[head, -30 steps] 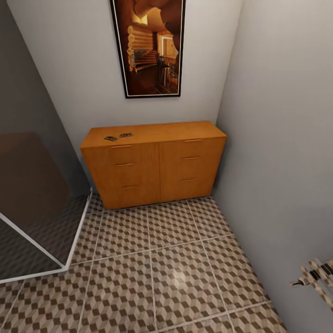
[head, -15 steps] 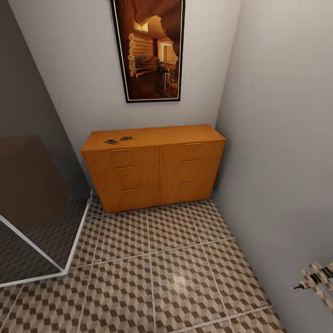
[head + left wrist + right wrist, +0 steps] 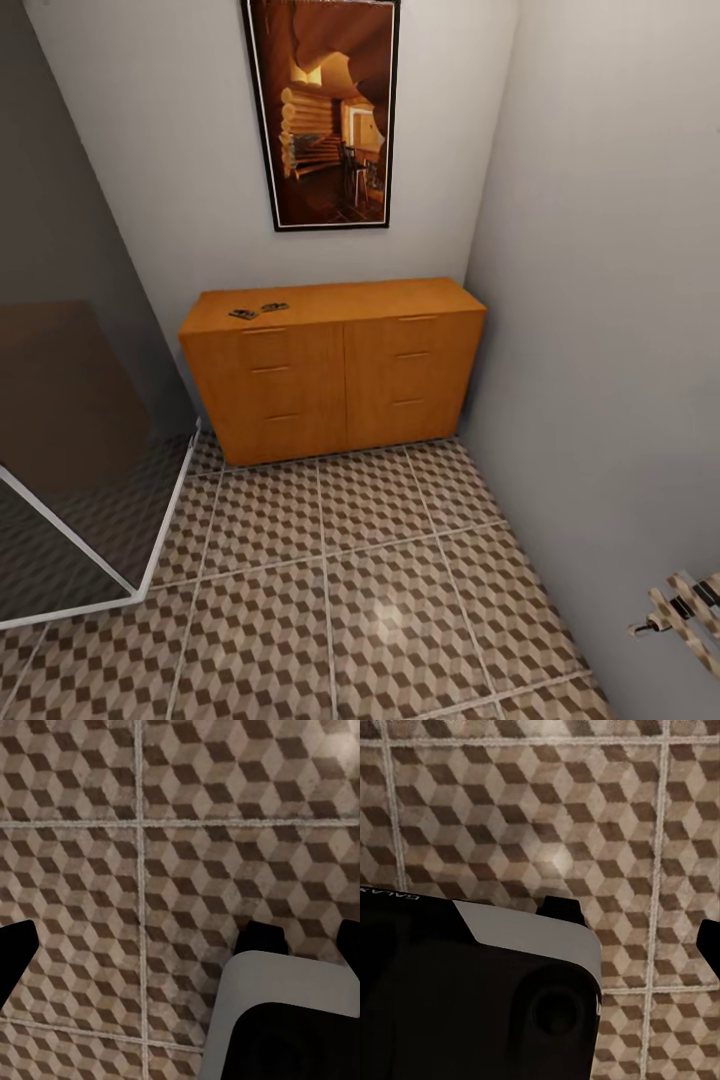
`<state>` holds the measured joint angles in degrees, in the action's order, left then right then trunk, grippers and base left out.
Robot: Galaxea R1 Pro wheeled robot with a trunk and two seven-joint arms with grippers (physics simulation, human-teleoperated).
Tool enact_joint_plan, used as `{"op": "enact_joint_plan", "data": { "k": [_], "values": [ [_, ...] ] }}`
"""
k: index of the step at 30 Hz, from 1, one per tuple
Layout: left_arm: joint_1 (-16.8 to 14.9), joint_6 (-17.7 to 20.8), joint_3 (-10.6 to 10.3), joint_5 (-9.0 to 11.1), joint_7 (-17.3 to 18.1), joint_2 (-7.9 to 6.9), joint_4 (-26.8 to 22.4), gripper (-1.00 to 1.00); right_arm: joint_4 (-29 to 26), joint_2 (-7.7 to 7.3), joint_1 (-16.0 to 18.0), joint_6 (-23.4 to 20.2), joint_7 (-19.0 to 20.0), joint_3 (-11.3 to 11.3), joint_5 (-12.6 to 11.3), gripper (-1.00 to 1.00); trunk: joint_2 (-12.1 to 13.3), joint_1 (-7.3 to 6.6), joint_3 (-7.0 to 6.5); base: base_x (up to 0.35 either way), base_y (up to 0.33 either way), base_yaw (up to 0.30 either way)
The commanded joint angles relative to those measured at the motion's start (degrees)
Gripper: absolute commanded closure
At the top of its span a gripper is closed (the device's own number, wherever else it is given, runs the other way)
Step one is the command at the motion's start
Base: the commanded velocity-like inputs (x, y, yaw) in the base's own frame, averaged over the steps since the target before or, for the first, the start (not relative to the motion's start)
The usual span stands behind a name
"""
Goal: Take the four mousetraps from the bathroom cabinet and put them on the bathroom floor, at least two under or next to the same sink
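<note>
Head view: the cabinet [image 3: 335,368] stands against the far wall in the room's right corner, its right end close to the side wall. It has two columns of drawer fronts with thin bar handles. On its top surface, near the left end and just behind the front edge, lie small dark mousetraps [image 3: 257,311]. Two separate dark shapes can be made out, side by side and close together; they are too small to tell whether more pieces lie among them. A framed picture [image 3: 322,113] hangs on the wall above the cabinet. A glass panel with a white frame [image 3: 165,515] stands at the left, its lower edge meeting the bathroom floor [image 3: 380,590]. The floor is laid with large cube-patterned tiles and pale grout lines. A patterned fixture [image 3: 688,615] projects from the side wall at the lower right.

Left wrist view: the left gripper [image 3: 180,945] points at the tiled floor. Its dark fingertips [image 3: 15,956] show well apart with nothing between them. A white and black part of the robot lies below.

Right wrist view: the right gripper [image 3: 634,926] also faces the floor. Its dark fingertips [image 3: 562,907] are spread apart and hold nothing.
</note>
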<state>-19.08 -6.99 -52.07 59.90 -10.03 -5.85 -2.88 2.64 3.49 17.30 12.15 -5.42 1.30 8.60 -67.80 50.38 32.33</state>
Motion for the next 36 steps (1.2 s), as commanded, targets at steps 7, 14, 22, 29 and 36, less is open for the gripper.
{"op": "enact_joint_plan", "data": {
  "k": [7, 14, 22, 29, 36],
  "values": [
    [0.01, -0.04, -0.48, 0.4, -0.34, -0.04, -0.15, -1.0, 0.27, 0.02, 0.1, 0.33, -0.44, 0.1, 0.53, -1.0, -0.03, 0.0, -0.59, 0.0, 0.0, 0.0],
    [0.01, -0.04, -0.48, 0.4, -0.34, -0.04, -0.15, -1.0, 0.27, 0.02, 0.1, 0.33, -0.43, 0.1, 0.54, -1.0, -0.03, 0.0, -1.24, 0.0, 0.0, 0.0],
    [0.01, -0.04, -0.48, 0.4, -0.34, -0.04, -0.16, -1.0, 0.27, 0.02, 0.1, 0.33, -0.4, 0.1, 0.54, -1.0, -0.03, 0.0, -1.97, 0.0, 0.0, 0.0],
    [0.01, -0.04, -0.48, 0.4, -0.34, -0.03, -0.14, -1.0, 0.27, 0.04, 0.1, 0.22, -0.31, 0.12, 0.61, -1.0, -0.03, 0.0, -2.38, 0.0, 0.0, 0.0],
    [0.01, -0.04, -0.48, 0.4, -0.34, 0.03, -0.13, -1.0, 0.27, 0.03, 0.1, 0.17, -0.15, 0.71, 4.55, -1.0, -0.03, 0.0, -2.47, 0.0, 0.0, 0.0]
  ]
}}
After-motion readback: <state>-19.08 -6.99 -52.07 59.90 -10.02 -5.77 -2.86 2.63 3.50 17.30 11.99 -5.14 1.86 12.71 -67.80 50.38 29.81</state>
